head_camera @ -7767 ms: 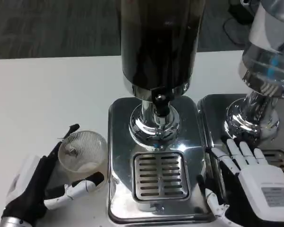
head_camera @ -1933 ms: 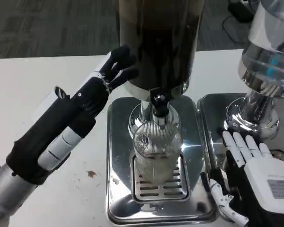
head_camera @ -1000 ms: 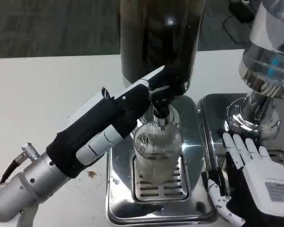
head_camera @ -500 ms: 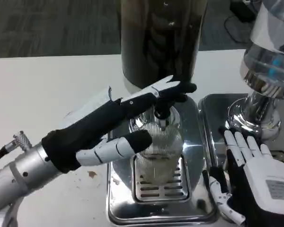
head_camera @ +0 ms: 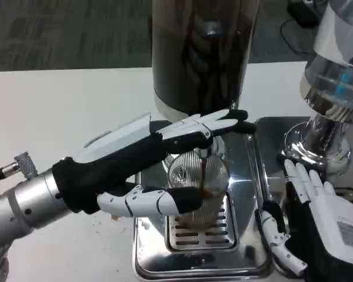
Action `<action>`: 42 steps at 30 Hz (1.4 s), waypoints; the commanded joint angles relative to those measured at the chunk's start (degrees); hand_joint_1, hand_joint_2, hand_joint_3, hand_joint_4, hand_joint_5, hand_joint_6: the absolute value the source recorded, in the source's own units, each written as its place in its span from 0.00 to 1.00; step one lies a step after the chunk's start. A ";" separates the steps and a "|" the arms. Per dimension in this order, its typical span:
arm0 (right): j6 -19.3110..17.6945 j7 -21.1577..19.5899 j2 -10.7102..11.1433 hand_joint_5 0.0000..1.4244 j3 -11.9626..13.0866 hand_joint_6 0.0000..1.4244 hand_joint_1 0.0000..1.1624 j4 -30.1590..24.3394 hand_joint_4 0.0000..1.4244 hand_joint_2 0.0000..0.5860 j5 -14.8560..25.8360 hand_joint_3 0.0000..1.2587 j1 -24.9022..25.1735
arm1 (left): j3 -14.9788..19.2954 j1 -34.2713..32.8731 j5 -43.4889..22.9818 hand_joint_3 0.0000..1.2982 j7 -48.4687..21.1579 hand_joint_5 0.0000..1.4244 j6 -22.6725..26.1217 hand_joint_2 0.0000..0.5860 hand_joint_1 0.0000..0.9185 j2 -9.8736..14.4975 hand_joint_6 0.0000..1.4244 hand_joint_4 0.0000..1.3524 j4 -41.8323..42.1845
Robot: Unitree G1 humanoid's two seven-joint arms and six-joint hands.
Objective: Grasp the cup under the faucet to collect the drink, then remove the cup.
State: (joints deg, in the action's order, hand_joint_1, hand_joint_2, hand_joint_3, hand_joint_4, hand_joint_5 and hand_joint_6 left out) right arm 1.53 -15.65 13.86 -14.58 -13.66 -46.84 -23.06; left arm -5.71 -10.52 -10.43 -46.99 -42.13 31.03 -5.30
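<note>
Left hand (head_camera: 144, 170) fingers (head_camera: 217, 122) reach across the faucet lever area, stretched out and apart, lying over the tap just above the cup (head_camera: 198, 191); thumb (head_camera: 159, 202) curls in low against the cup's near side. Can't tell if the thumb actually bears on the glass or if anything is clamped. Looks more like pressing the tap than a grip.

Change vs half a second ago: dark liquid stream now runs from the faucet (head_camera: 203, 151) into the cup, with a brown layer in the bottom. Before that the cup was dry. So the fingers have come down onto the lever and the valve is open. A second ago the hand was only arriving at the tap.

Cup sits upright on the drip grille (head_camera: 197, 232) of the dispenser base (head_camera: 147, 258), directly under the spout, ribbed clear glass, barely filled.

Right hand (head_camera: 320, 220) lies flat, fingers loosely apart, holding nothing, on the neighbouring dispenser's tray (head_camera: 265, 126), just right of the cup.

Judgement: collecting step is under way, early. Left to do: hold until filled, release tap, grasp cup, lift it clear. Risk is overfill or knocking the cup when the thumb moves.
</note>
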 commanded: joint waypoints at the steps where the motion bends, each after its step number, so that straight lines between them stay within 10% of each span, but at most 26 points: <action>1: -6.25 3.30 -0.41 0.00 2.62 0.00 0.24 -0.28 0.00 0.79 12.59 0.01 0.56 | -1.16 0.98 1.76 0.09 -0.52 0.06 -1.08 0.34 0.00 0.66 0.00 0.00 0.25; 8: -5.65 12.46 -0.12 0.00 3.41 0.02 0.38 -0.24 0.00 0.65 22.52 0.00 3.29 | -0.75 1.83 1.74 0.09 0.97 0.06 -0.70 0.34 0.00 0.68 0.00 0.00 0.66; 14: -2.19 15.62 -0.22 0.00 3.47 0.00 0.44 -0.46 0.00 0.38 22.14 0.00 6.19 | -0.61 1.97 1.69 0.09 1.82 0.06 -0.58 0.35 0.00 0.74 0.00 0.00 0.58; 42: -1.03 18.94 -3.43 0.00 0.79 0.00 0.56 5.72 0.00 0.26 22.81 0.00 12.36 | 0.93 4.29 2.71 0.12 5.09 0.07 2.87 0.34 0.00 1.97 0.00 0.00 4.81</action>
State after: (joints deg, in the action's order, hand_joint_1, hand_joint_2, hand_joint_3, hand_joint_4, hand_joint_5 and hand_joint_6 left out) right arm 1.15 4.46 11.12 -13.42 -8.95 -24.02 -11.67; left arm -4.95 -7.13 -8.52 -41.25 -39.79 31.75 -1.46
